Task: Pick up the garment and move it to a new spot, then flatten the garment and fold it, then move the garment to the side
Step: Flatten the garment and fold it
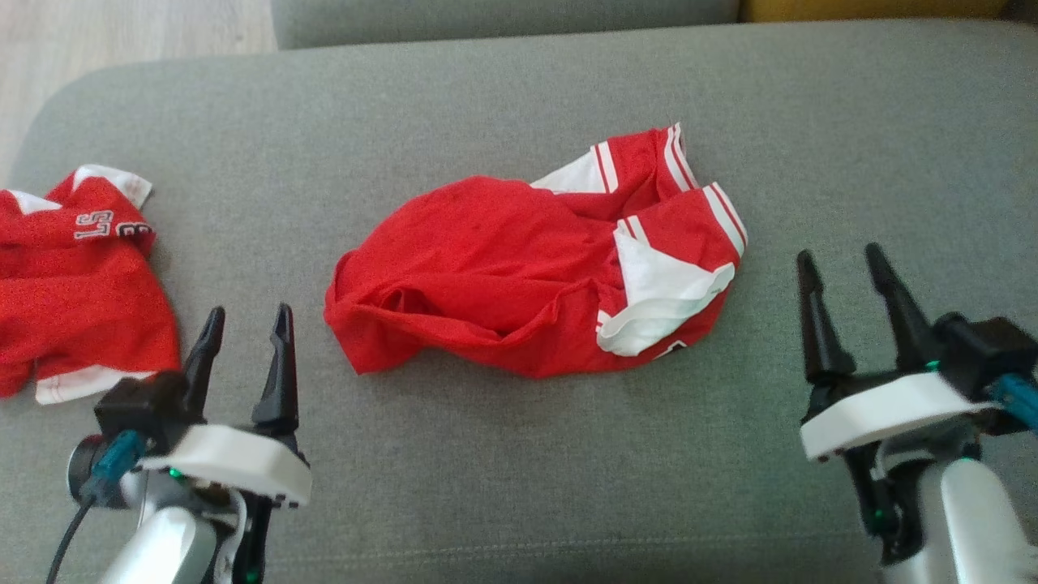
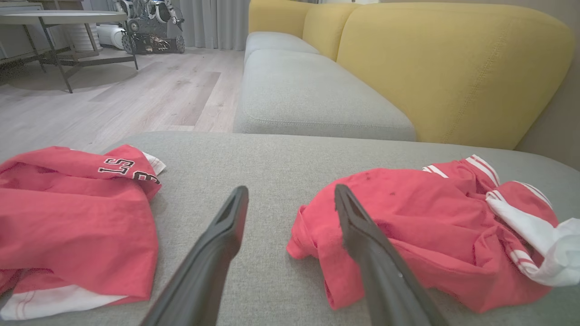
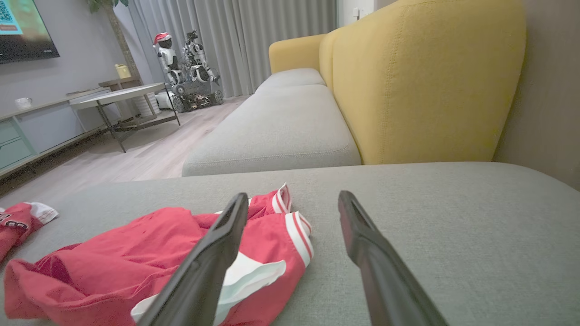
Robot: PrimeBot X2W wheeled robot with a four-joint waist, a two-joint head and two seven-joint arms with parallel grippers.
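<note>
Currently: red garment crumpled on grey cushion | flattening, folding, side-move seemingly left to do | left gripper, right gripper spread, empty

This is a home living room, with a grey sofa with yellow backrests on a wood-plank floor. In the right wrist view, a television hangs at ten o'clock and curtains at twelve.

Grey sofa cushion underneath. At 9 o'clock on it, second red jersey, crumpled, showing black digits. Toward 1 o'clock, yellow backrest. Toward 11 o'clock, wooden floor, table, tracked robot, grey curtains.
</note>
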